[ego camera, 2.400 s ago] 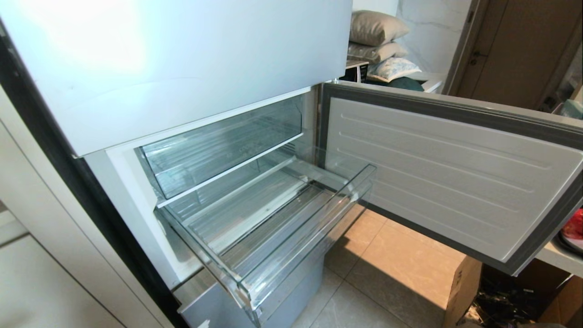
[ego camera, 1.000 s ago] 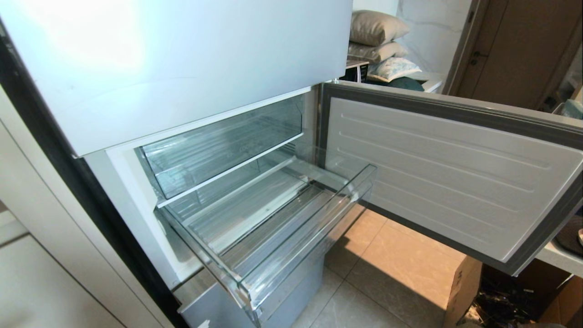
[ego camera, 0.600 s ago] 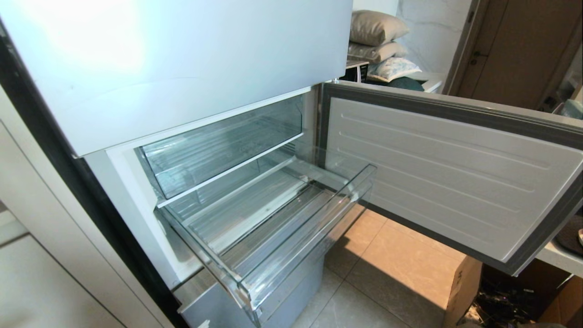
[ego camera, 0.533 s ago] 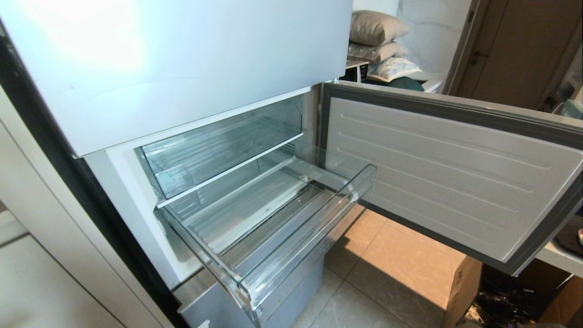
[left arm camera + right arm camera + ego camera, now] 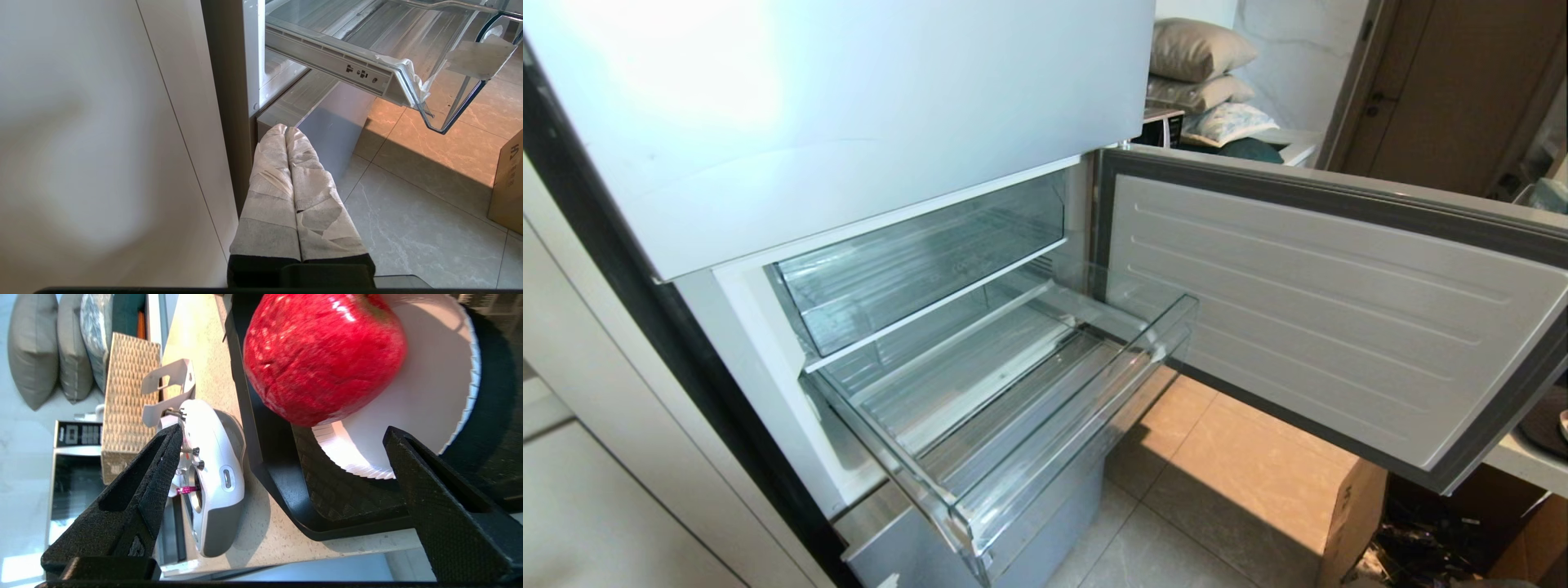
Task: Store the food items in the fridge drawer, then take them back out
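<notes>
The fridge drawer (image 5: pixel 1086 416) stands pulled out with nothing in it; its clear front corner (image 5: pixel 445 81) also shows in the left wrist view. In the right wrist view a shiny red apple (image 5: pixel 322 355) rests on a white paper plate (image 5: pixel 433 396) inside a black tray (image 5: pixel 253 416) on a speckled counter. My right gripper (image 5: pixel 282 428) hangs open just short of the apple, its black fingers spread wide and touching nothing. My left gripper (image 5: pixel 286 130), wrapped in white tape, is shut and empty, low beside the fridge base. Neither gripper shows in the head view.
The lower fridge door (image 5: pixel 1323 310) is swung open to the right, over a cardboard box (image 5: pixel 1352 514) on the tiled floor. A smaller clear compartment (image 5: pixel 915 261) sits above the drawer. A white controller (image 5: pixel 216 469) and a wicker basket (image 5: pixel 126 404) stand beside the tray.
A red shape at the head view's right edge, over the dark tray, has gone out of sight. The fridge, drawer and door have not moved.
</notes>
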Available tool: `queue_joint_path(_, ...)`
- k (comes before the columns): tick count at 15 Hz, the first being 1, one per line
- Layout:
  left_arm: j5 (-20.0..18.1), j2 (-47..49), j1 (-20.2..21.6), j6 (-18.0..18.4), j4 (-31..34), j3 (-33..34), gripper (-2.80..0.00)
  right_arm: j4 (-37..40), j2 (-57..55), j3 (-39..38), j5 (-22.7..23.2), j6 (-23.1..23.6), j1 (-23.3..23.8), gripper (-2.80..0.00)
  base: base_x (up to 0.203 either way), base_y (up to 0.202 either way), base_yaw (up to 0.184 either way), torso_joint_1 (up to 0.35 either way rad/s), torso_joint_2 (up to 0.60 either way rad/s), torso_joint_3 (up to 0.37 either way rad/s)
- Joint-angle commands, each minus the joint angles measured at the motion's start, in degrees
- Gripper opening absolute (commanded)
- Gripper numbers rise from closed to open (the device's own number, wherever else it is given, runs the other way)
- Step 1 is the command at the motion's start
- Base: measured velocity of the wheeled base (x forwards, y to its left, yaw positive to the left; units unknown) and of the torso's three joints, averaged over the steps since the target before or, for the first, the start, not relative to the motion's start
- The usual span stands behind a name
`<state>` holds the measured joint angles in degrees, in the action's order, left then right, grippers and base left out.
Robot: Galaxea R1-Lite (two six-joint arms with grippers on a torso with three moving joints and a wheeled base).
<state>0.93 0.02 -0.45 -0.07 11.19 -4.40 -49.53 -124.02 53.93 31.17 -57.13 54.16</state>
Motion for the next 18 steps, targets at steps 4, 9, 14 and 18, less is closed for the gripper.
queue_joint_path(4,0.0,0.0,0.0,0.0,0.1,0.0,-2.8,-1.1,-2.1,1.2,0.1,-3.0,0.9,0.0,0.0,0.0,0.0,0.0,0.0,0.0)
queue_joint_path(9,0.0,0.0,0.0,0.0,0.1,0.0,-2.8,-3.8,-5.5,4.9,0.1,-5.9,1.8,0.0,0.0,0.0,0.0,0.0,0.0,0.0)
queue_joint_path(14,0.0,0.0,0.0,0.0,0.1,0.0,-2.8,-3.7,-8.1,8.6,0.4,-6.6,2.0,0.0,0.0,0.0,0.0,0.0,0.0,0.0)
queue_joint_path(18,0.0,0.0,0.0,0.0,0.1,0.0,-2.8,-3.7,-8.8,10.0,1.1,-6.7,1.9,0.0,0.0,0.0,0.0,0.0,0.0,0.0)
